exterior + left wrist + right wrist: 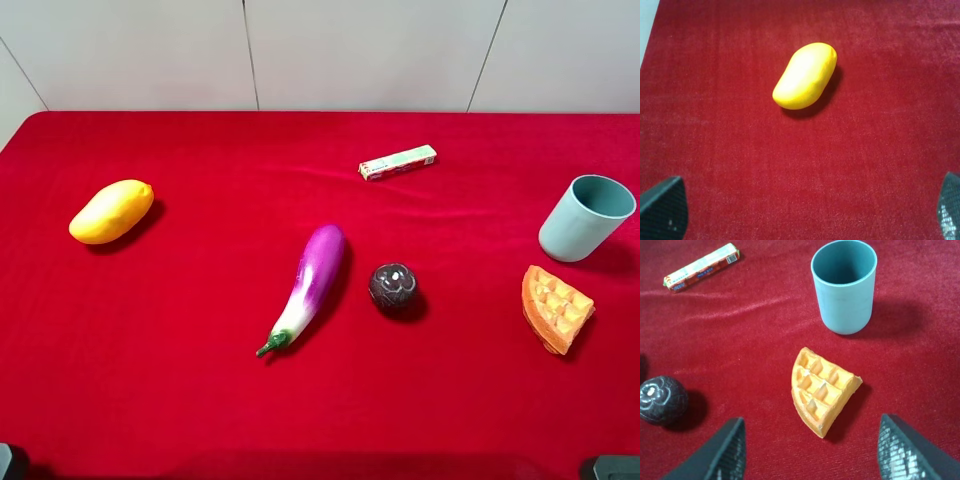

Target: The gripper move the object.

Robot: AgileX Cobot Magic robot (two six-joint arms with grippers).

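Cup (844,287) stands upright and free on our red cloth (755,340), well ahead of our right gripper (810,450), whose jaws are about half open and hold nothing. A waffle wedge (822,390) lies between the jaws and that cup. Our left gripper (805,215) gapes wide, a mango (805,75) lying ahead of it.

Right gripper (810,450) jaws about half open, nothing between them, both fingertips low over red cloth (740,340). Waffle wedge (821,392) lies on the cloth just ahead of the gap. Cup (845,287) upright and empty beyond the waffle, apart from it. Dark carved ball (661,400) off to one side. Small wrapped stick pack (701,266) lies flat, well apart from the cup.
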